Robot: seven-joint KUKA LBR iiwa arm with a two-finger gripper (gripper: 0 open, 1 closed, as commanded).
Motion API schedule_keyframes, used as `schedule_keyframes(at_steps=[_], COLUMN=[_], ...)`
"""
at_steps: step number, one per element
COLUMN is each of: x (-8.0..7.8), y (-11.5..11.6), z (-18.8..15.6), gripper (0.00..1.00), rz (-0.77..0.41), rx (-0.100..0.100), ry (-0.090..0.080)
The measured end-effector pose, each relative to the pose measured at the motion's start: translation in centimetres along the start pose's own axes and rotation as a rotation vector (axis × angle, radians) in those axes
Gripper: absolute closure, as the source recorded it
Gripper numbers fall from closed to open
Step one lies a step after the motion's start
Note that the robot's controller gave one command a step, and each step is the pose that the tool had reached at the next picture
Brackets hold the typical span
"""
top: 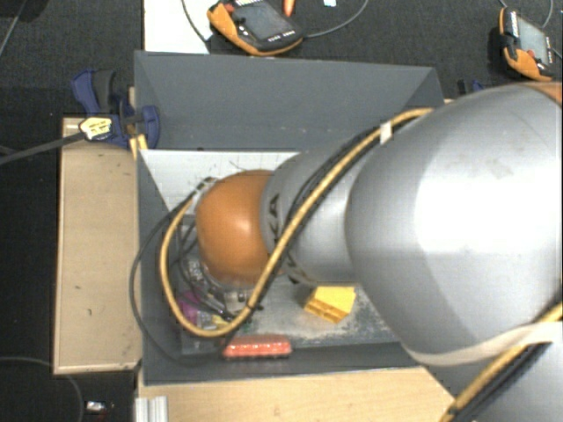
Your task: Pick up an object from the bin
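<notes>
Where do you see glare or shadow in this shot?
Camera view: soft glare on the grey arm, a highlight on its orange cover; the bin floor under the arm is shaded, darkest by the red bar.

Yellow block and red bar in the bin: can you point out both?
yellow block (331, 303): camera view, middle of its top face.
red bar (256, 349): camera view, midway along its length, by the bin's near wall.

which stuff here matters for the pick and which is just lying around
For the job: grey bin, arm's orange wrist cover in its left part, yellow block, red bar by the near wall, purple bit.
Lying about: orange-and-black device, white sheet, beyond the bin.
</notes>
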State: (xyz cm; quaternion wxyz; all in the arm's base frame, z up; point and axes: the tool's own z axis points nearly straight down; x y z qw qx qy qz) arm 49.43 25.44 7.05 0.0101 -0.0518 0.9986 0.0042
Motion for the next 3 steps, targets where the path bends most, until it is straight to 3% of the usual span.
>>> schedule_keyframes(at_steps=[1, 2, 3], x=[0.8, 0.8, 1.1], y=[-0.1, -0.1, -0.2], z=[-0.7, -0.7, -2.9], gripper=[1.0, 1.0, 1.0], rz=[0.0, 0.001, 0.004], rx=[0.004, 0.004, 0.008], ry=[0.019, 0.019, 0.031])
